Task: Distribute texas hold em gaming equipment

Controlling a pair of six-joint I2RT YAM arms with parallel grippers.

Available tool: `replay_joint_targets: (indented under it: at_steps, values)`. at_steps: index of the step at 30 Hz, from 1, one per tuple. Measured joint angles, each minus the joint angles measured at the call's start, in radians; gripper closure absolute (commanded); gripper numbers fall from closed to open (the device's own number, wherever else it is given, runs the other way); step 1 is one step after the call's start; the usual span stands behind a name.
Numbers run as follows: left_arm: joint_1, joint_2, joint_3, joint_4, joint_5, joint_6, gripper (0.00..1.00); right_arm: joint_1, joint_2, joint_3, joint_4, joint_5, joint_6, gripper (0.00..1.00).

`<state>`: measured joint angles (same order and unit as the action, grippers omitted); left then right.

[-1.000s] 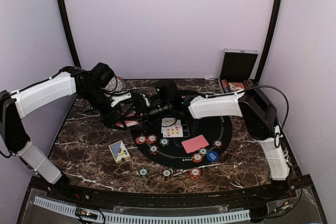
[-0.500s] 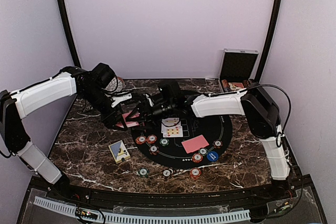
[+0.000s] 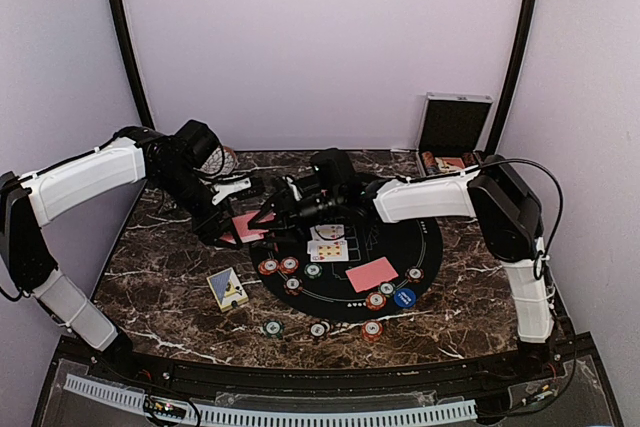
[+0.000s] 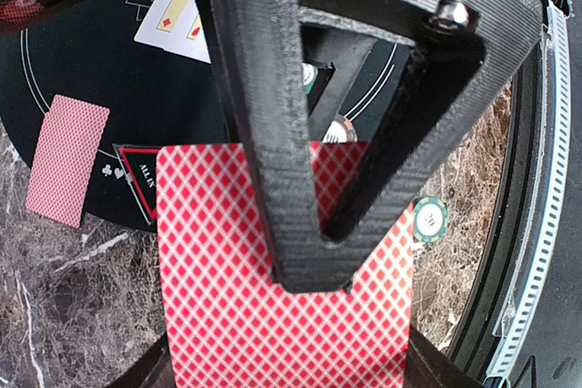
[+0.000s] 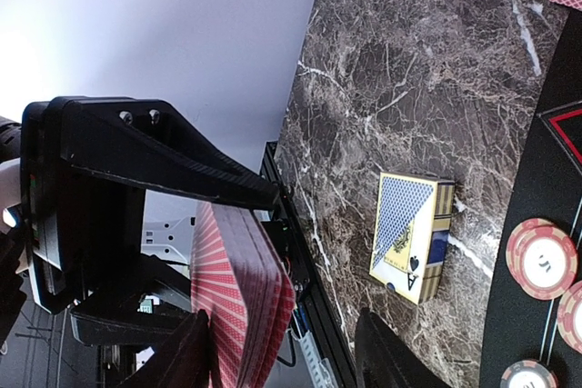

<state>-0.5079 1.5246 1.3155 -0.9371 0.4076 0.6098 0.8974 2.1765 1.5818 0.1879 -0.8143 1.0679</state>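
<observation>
Top external shows both arms meeting above the far-left part of the table (image 3: 160, 277), just off the round black mat (image 3: 425, 247). The left gripper (image 3: 232, 219) is clamped on the deck of red-backed cards (image 3: 245, 225) and holds it up off the marble. From where I stand, that looks like an offer, so the other arm can peel off a card. The right gripper (image 3: 268, 209) has its fingers (image 5: 186, 356) spread. The right wrist view shows the edge of the deck fanned slightly, just ahead of those fingers and nearer one of them; I can't tell whether it touches.

A face-down card (image 3: 371, 274) and some face-up cards (image 3: 330, 244) lie on the mat, well clear of both grippers. Poker chips (image 3: 279, 266) sit on the mat's near-left rim, with more towards the near edge. A card box (image 3: 228, 288) lies on the marble below the deck, untouched. I'd say the next draw needs the right fingers to close on the top card alone
</observation>
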Motion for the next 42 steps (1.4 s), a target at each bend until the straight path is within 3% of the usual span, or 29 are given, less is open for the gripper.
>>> replay_joint_targets:
  at_steps: [15,24,42]
  values:
    - [0.0,0.0,0.0,0.0,0.002,0.0,1.0,0.009,0.021,0.023,0.01,-0.005,0.055,0.44]
    - [0.0,0.0,0.0,-0.003,-0.003,0.0,1.0,0.002,0.008,0.027,-0.006,-0.004,0.014,0.67]
    - [0.0,0.0,0.0,-0.002,0.005,0.001,1.0,-0.015,-0.059,-0.022,-0.016,0.009,0.039,0.95]
